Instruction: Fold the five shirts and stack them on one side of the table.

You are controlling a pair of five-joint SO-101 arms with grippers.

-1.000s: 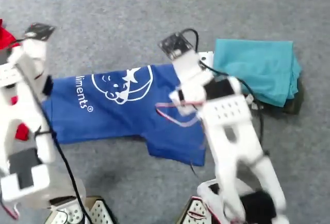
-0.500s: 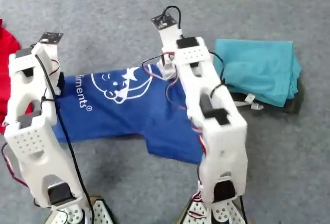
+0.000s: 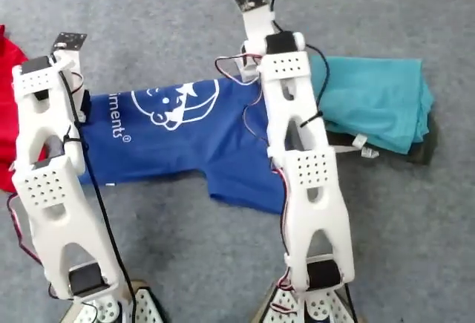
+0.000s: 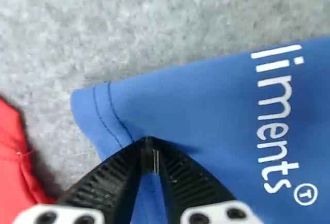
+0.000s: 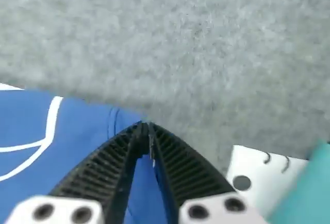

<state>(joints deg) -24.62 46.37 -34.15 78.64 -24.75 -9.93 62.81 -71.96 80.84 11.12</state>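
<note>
On my screens the blue shirt [image 3: 178, 145] lies spread across the middle of the grey table [image 3: 148, 33], and its print is the main writing to report: a run of white lettering [image 4: 276, 121] ending in a small circled mark, set sideways near one end, with a white cartoon drawing [image 3: 174, 108] beside it toward the middle. I will not spell the word out. The left claw [image 4: 149, 154] is pressed together on the blue shirt, biting the cloth just inside a corner where two rows of dark stitching run along the hem, with the lettering close by on the same panel. The right claw [image 5: 144, 131] is also pressed together, sitting right at the shirt's far edge by another stitched hem; it looks to be pinching the blue cloth, though the tips hide the contact itself. A red shirt [image 3: 7, 63] lies at the left edge of the table, just beside the corner held by the left claw. A folded teal shirt [image 3: 375, 100] rests to the right of the blue one on top of a dark item [image 3: 423, 148], and the edge of a white printed shirt sticks out from under the teal one, toward the blue one.
</note>
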